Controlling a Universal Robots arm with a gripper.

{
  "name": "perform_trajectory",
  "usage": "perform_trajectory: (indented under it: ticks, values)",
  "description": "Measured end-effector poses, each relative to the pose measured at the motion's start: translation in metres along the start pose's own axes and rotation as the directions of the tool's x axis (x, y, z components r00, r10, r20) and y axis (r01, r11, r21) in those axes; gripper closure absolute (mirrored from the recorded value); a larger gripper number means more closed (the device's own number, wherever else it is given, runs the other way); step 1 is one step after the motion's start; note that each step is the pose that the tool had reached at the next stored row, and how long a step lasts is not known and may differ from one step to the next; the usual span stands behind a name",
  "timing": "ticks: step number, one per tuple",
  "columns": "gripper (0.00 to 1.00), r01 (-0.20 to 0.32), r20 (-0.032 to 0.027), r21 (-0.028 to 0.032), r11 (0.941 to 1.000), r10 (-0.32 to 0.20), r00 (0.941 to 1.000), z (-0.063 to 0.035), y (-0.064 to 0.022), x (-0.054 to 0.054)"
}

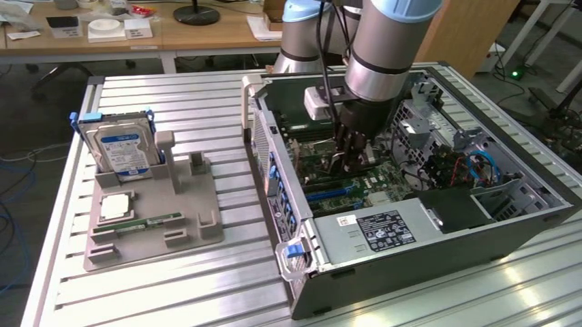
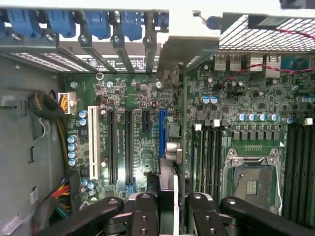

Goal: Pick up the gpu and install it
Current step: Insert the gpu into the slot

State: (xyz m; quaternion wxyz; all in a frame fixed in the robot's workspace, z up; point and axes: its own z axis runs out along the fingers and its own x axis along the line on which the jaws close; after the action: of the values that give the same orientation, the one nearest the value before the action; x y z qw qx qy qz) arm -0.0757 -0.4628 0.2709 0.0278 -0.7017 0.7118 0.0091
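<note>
Tool point(image 2: 168, 209): in the wrist view, two black fingers point(image 2: 145, 211) are closed on a thin card held edge-on between them.
Gpu point(image 2: 166, 182): gripped in the tool, with its dark edge facing the wrist camera. It runs away from the fingers towards the case's rear wall, where its silver end bracket point(image 2: 172, 69) meets the slot openings.
Blue slot point(image 2: 162, 130): lies directly beneath and alongside the card. I cannot tell whether the card is seated in it.
Motherboard point(image 2: 142, 98): green. Two black slots point(image 2: 112, 147) and a white slot point(image 2: 92, 142) run parallel to the blue one. On the other side of the card is an open processor socket point(image 2: 252, 184).
Wires point(image 2: 61, 196): a coloured bundle by the board's edge, seen in the wrist view.
Exterior view, tool point(image 1: 350, 157): reaches down into the open computer case point(image 1: 427, 272), low over the board. The card is hard to make out from here.
Arm point(image 1: 386, 48): grey with blue caps, coming down from above the case.
Power supply point(image 1: 373, 231): grey labelled box in the near end of the case.
Tray point(image 1: 150, 218): grey holder on the exterior view's left, well apart from the case. It carries an upright hard drive point(image 1: 123, 150) with a blue label and a narrow green memory stick point(image 1: 136, 223).
Desk point(image 1: 182, 293): slatted aluminium, under the case and tray.
</note>
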Motion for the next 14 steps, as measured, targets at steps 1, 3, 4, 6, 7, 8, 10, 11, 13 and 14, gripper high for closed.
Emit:
perform_trajectory:
  ticks: [1,3,4,6,7,8,10,11,13,14]
  values:
    - [0.73,0.0,-0.0001,0.0,1.0,0.0,1.0,0.0017,0.0001,0.0]
    - [0.73,0.0,0.0,0.0,1.0,0.0,1.0,0.0054,0.0002,0.001]
    - [0.73,0.0,0.0,-0.0001,1.0,0.0,1.0,0.0072,0.0002,0.001]
    - [0.73,0.0,-0.0001,-0.0001,1.0,0.0,1.0,0.0108,0.0003,0.001]
    - [0.73,0.0,0.0,0.0,1.0,0.0,1.0,0.0127,0.0003,0.001]
    - [0.73,0.0,0.0001,0.0,1.0,0.0,1.0,0.0143,0.0004,0.001]
    - [0.73,0.0,-0.0001,-0.0006,1.0,0.0,1.0,0.0156,0.0005,0.002]
    - [0.73,0.0,-0.0003,-0.0013,1.0,0.0,1.0,0.0157,0.0006,0.002]
    - [0.73,0.0,-0.0001,-0.002,1.0,0.0,1.0,0.0159,0.0006,0.002]
    - [0.73,0.0,0.0,-0.0026,1.0,0.0,1.0,0.0161,0.0007,0.002]
